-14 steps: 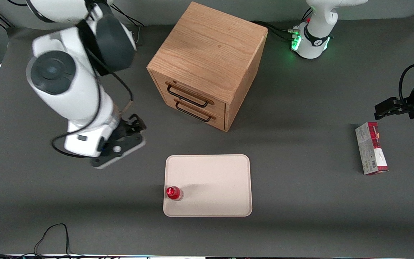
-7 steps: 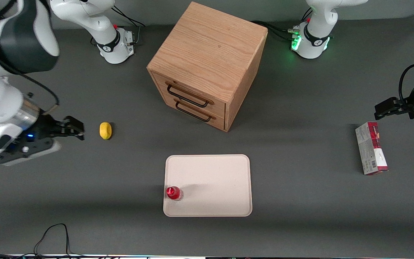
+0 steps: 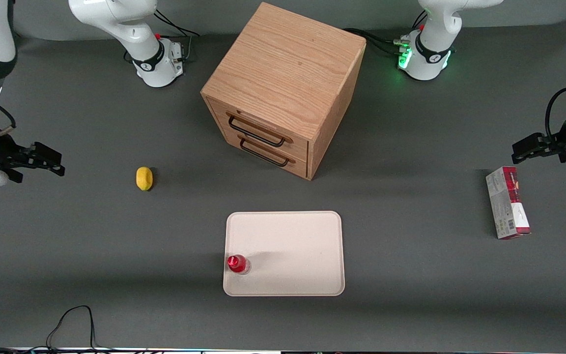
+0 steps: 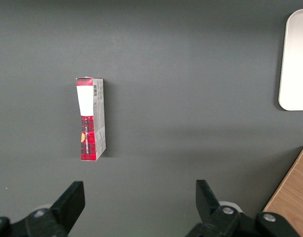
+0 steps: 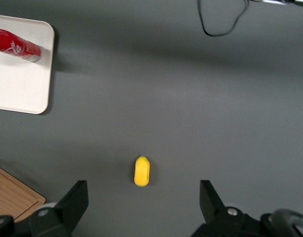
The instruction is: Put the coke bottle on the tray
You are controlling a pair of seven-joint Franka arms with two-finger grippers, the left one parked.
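The hand point(image 3: 49, 160) hangs at the working arm's end of the surface point(image 3: 410, 275), raised above it with its fingers pointing straight down at the table. The right wrist view shows both fingers point(image 5: 72, 202) spread wide apart with nothing between them: the hand is released and empty. Only the dark wrist block and part of the white forearm show at the edge of the front view, the arm reaching in from outside it.

The lemon point(image 3: 144, 178) is the nearest thing to the hand, lying on the surface a short way toward the middle from the fingertips and clear of them.

The bottle point(image 3: 237, 264) stands upright on the tray point(image 3: 302, 246), well apart from the hand and nearer the front camera than it. It sits just inside the tray corner closest to the working arm's end, red cap up.

The cabinet point(image 3: 283, 83) stands farther from the camera than the tray, drawers closed. The carton point(image 3: 507, 202) lies toward the parked arm's end, farthest from the hand.
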